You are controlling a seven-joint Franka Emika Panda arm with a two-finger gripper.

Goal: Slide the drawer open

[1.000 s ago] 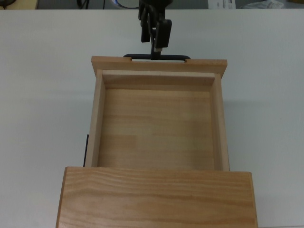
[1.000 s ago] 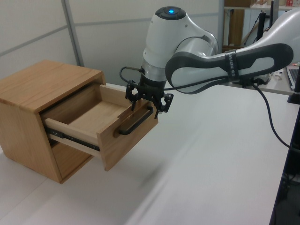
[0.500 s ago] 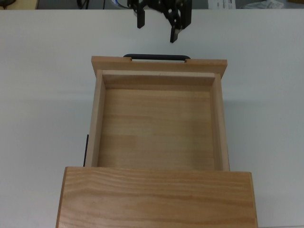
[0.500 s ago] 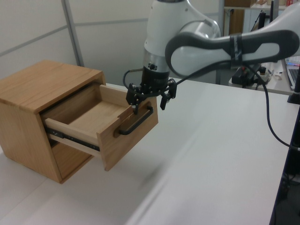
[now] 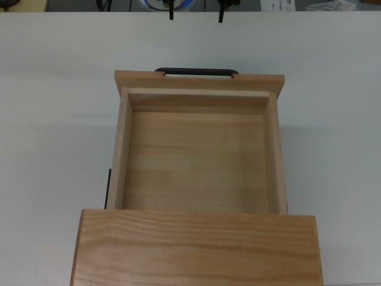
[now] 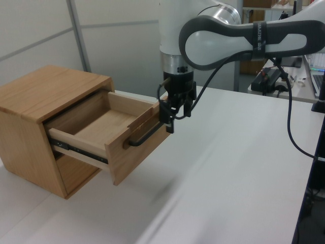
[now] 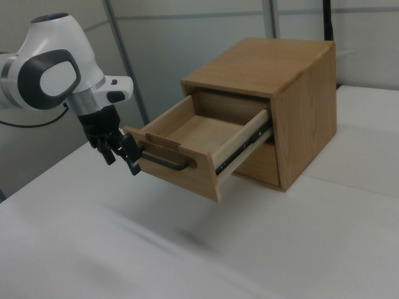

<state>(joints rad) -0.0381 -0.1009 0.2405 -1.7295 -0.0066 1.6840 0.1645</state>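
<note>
In the top view, the drawer (image 5: 199, 152) stands pulled far out of the cabinet (image 5: 196, 247), its pale floor bare, its front panel toward the far edge of the white worktop (image 5: 53, 119). The black handle (image 5: 195, 71) shows only as a thin bar beyond the panel. Of my claw (image 5: 194, 13) I see just two dark fingertips cut off by the top edge, set well apart from each other and clear of the handle; the rest of me is out of frame.

The left view gives what the top view hides: my arm (image 6: 244, 40) arching over from the left view's right, and my claw (image 6: 173, 116) hanging just beyond the drawer (image 6: 109, 137) front. From this angle the spread of its fingers is hard to judge, and the far end of the handle (image 6: 144, 136) sits partly behind them. The metal slide rail on the drawer's side shows under the cabinet (image 6: 45, 101) opening.

The right view shows the other flank: my claw (image 7: 120, 151) spread, holding nothing, just beside the handle (image 7: 165, 161) on the right view's left, whether touching I cannot tell. The drawer (image 7: 199, 140) juts from the cabinet (image 7: 293, 93) above the worktop (image 7: 187, 249).
</note>
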